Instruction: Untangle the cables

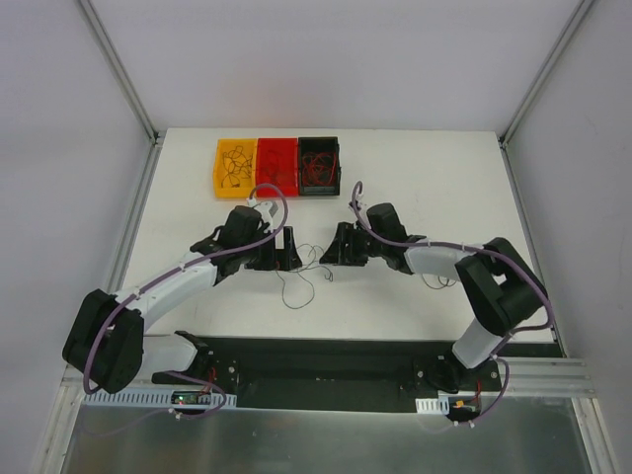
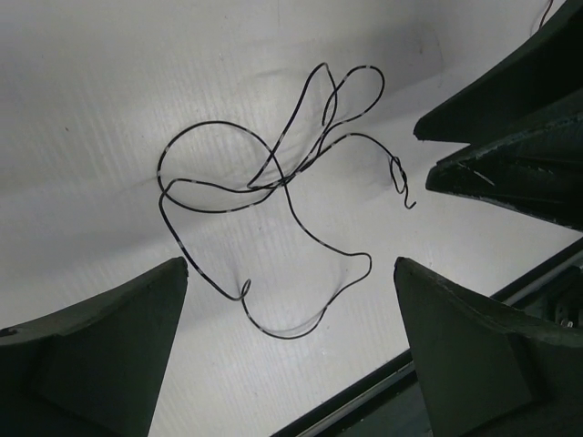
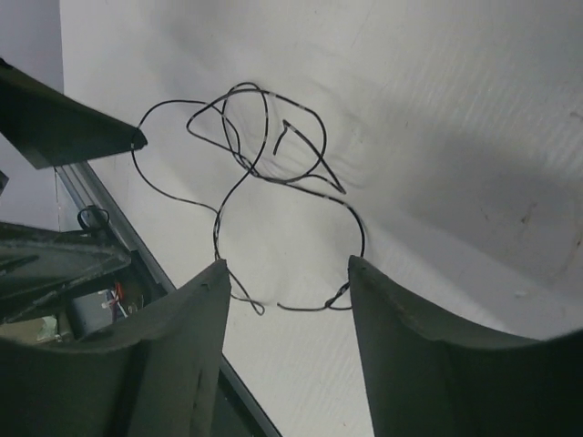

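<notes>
A tangle of thin dark cables (image 1: 302, 278) lies on the white table between my two grippers. In the left wrist view the cables (image 2: 273, 182) form several loops ahead of my left gripper (image 2: 290, 273), whose jaws stand wide open around nothing. In the right wrist view the cables (image 3: 264, 155) lie ahead of my right gripper (image 3: 287, 264). It is open, and a curled wire end lies on the table between its fingers (image 3: 428, 355), below both tips. From above, the left gripper (image 1: 292, 257) and the right gripper (image 1: 332, 251) face each other across the tangle.
Three bins stand in a row at the back: a yellow bin (image 1: 221, 170), a red bin (image 1: 277, 146) and a black bin (image 1: 319, 143), each holding more wires. Another thin wire (image 1: 435, 282) lies under the right forearm. The black base rail (image 1: 326, 357) runs along the near edge.
</notes>
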